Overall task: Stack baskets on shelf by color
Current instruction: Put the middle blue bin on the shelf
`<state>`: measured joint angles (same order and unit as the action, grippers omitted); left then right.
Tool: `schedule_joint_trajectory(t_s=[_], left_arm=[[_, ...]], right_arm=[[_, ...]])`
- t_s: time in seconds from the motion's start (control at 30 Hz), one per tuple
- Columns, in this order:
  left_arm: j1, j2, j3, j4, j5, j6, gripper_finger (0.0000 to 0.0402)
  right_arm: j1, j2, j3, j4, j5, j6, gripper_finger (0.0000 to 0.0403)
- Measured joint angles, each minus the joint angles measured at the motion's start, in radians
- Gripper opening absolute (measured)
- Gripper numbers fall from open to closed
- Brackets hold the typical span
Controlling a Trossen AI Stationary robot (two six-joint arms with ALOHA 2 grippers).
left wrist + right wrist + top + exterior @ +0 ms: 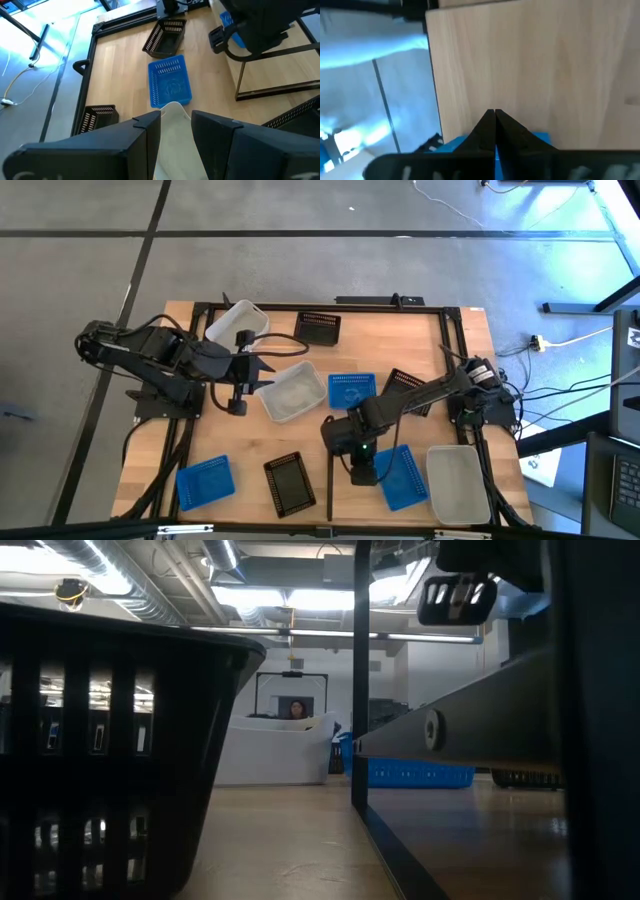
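Observation:
My left gripper reaches from the left to the middle white basket and is part open above it. My right gripper is at the near side, shut and empty beside a blue basket. That basket lies on the pale shelf panel beside a white basket. The shelf's thin black bar stands just left of my right gripper. Loose on the table are a white basket, two black baskets and two blue baskets. A third black basket lies partly under the right arm. My left gripper hovers above the white basket with nothing between its two fingers, coming level from the table's left. The basket's bottom is on the table. My right gripper is by the blue basket's left rim with shut, empty fingertips, pointing down from above. The basket rests on the shelf panel.
A black frame runs along the table's edges. The nearest black basket fills the low view's left. The shelf's upright bar stands in its middle, with a blue basket beyond. A person sits at a desk far behind.

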<state>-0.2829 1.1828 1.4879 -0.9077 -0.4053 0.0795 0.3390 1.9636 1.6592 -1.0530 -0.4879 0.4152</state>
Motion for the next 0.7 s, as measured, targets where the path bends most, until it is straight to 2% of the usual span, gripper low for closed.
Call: schedule_joint_trajectory(t_s=[0.17,0.7], left_arm=[[0.000,0.000,0.000,0.000,0.000,-0.001,0.0102],[0.000,0.000,0.000,0.000,0.000,0.000,0.0102]], right_arm=[[-0.004,0.016,0.000,-0.031,-0.002,0.026,0.0000],[-0.004,0.040,-0.001,-0.190,0.113,0.143,0.0000]])
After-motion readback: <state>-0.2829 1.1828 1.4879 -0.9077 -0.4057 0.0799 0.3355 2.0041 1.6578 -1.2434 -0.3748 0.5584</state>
